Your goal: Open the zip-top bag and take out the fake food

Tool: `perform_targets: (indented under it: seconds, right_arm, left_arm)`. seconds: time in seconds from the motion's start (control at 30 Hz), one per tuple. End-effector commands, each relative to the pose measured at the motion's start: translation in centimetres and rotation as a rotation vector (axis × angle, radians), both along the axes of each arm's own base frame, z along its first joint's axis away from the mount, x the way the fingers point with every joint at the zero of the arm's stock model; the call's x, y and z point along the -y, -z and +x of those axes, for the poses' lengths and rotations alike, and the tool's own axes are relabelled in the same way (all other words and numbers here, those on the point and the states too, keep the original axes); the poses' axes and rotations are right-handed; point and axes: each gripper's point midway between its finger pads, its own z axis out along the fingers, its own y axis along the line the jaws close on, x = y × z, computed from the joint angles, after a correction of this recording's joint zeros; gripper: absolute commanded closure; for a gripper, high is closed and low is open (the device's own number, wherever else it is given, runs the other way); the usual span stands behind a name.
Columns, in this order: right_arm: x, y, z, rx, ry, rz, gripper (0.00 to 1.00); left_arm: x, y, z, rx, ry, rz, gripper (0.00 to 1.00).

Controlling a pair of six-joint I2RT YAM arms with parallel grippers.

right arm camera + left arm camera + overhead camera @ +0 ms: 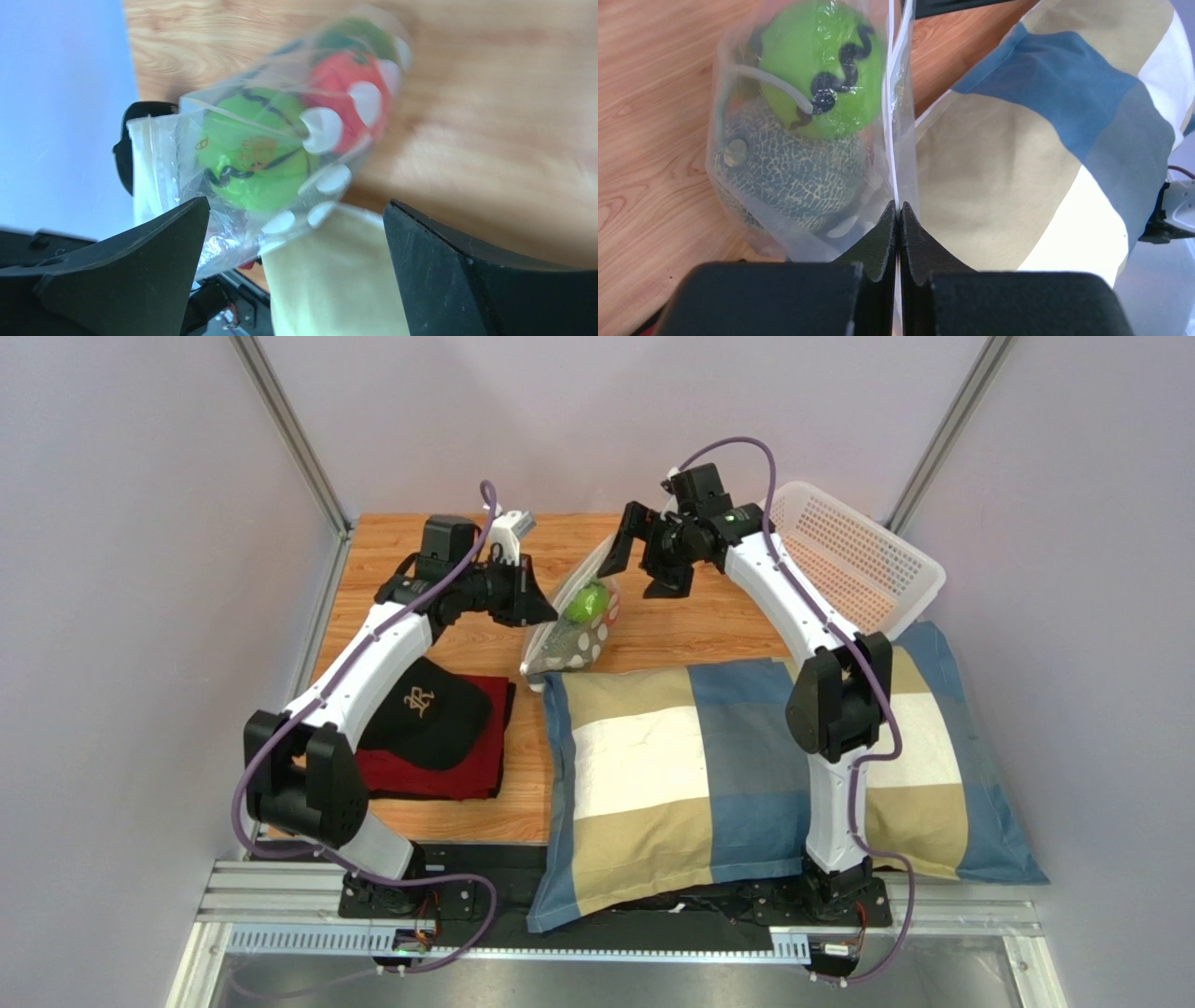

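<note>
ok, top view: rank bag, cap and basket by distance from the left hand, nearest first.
1. Bag: pinched in the left hand, just to its right.
2. Cap: left side, toward the arm bases.
3. Basket: far right corner, well beyond the others.

zip-top bag (pixel 808 140): its top runs off the top edge of the left wrist view. Its near strip is lost between the pinched-together fingers of the left gripper (pixel 899 218).
green ball (pixel 822 63): its top is cut off by that same edge.
melon ball (pixel 787 168): its upper part sits behind the green ball.
red fruit (pixel 344 73): smeared and fuzzy in the right wrist view. The white spots over it could be print or a toy; I cannot tell.
right gripper (pixel 295 210): both wide-apart fingers run off the bottom edge.
red cloth (pixel 456 763): mostly under the cap (pixel 421 707), by the left edge of the bench (pixel 673 630).
pillow (pixel 701 756): hides the bench's near right corner.
</note>
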Motion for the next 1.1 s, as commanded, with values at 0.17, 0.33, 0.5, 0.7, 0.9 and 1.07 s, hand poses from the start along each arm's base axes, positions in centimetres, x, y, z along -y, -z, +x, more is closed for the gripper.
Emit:
perform_targets:
  seconds: [0.17, 0.33, 0.5, 0.7, 0.9, 1.07]
  right_arm:
    - [-0.6, -3.4, -7.4, -0.081, 0.168, -0.098, 0.07]
    - [-2.8, -2.4, -8.5, -0.135, 0.231, -0.045, 0.23]
    - [-4.9, -3.0, -7.2, -0.098, 0.234, 0.028, 0.22]
    - [-6.2, -3.0, -7.0, -0.105, 0.236, 0.081, 0.15]
    - [-7.1, -1.4, -6.3, -0.176, 0.263, 0.069, 0.21]
    - [-6.1, -1.1, -6.8, -0.168, 0.308, 0.036, 0.38]
  left_arm:
    - [0.5, -2.5, -0.3, 0.107, -0.173, -0.064, 1.00]
    - [0.9, -3.2, -0.6, 0.095, -0.201, -0.113, 1.00]
    - [1.2, -3.6, -0.7, 0.069, -0.231, -0.162, 1.00]
    - [1.7, -3.7, -1.2, 0.023, -0.228, -0.213, 1.00]
    - [1.7, -4.2, -1.5, 0.028, -0.236, -0.246, 1.00]
    - [0.9, -4.1, -1.6, 0.028, -0.279, -0.222, 1.00]
